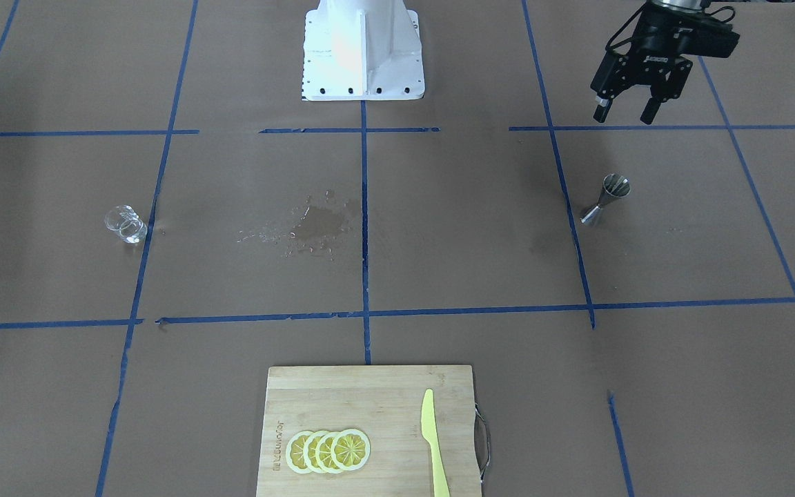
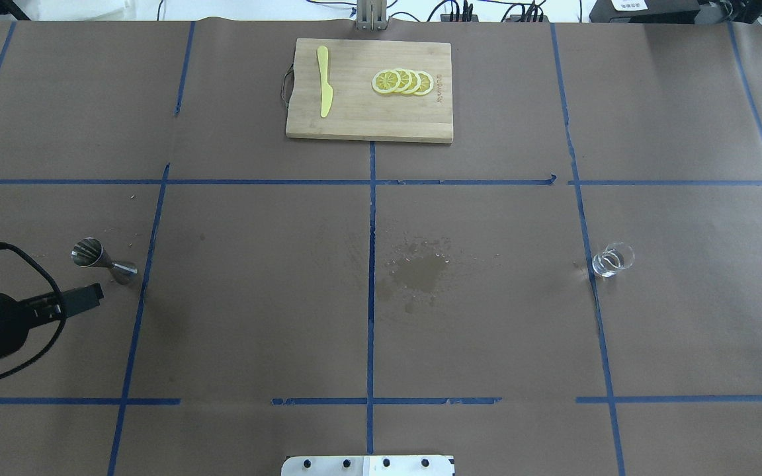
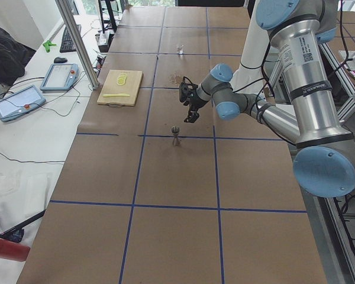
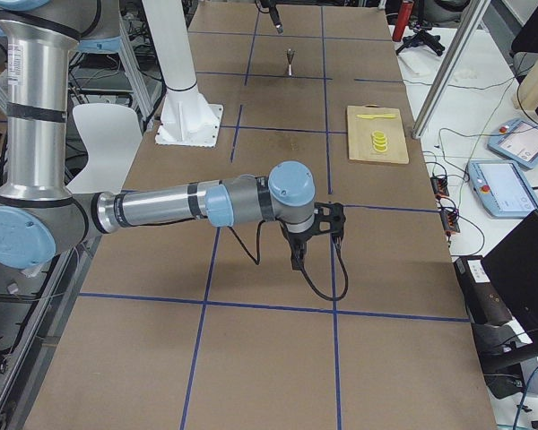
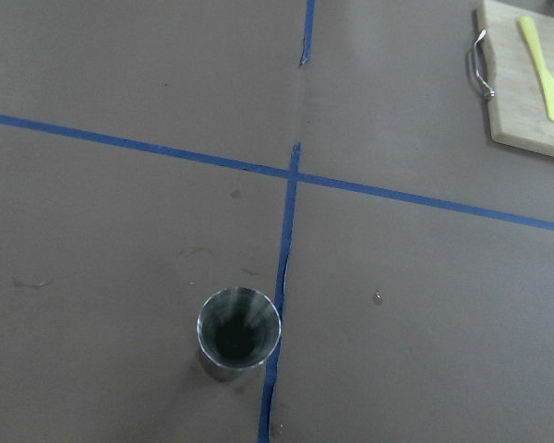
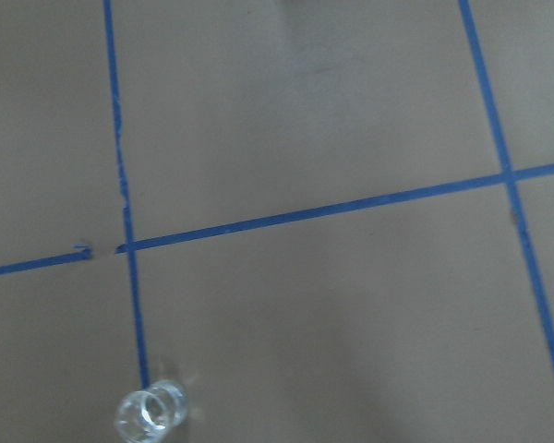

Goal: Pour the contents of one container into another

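Exterior front-facing view shows the left hand hanging above the table, fingers apart with nothing between them, well to the robot's left of the wet stain and nearer the robot's base than the stain is. The steel jigger stands upright on the same side of the stain, just beside a blue tape line, near the hand but not touching it. The clear glass tumbler stands upright well to the robot's right of the stain. The right hand shows only in the exterior right view, where its fingers are apart. Beyond the stain, away from the robot, a wooden cutting board carries lemon slices and a yellow knife.
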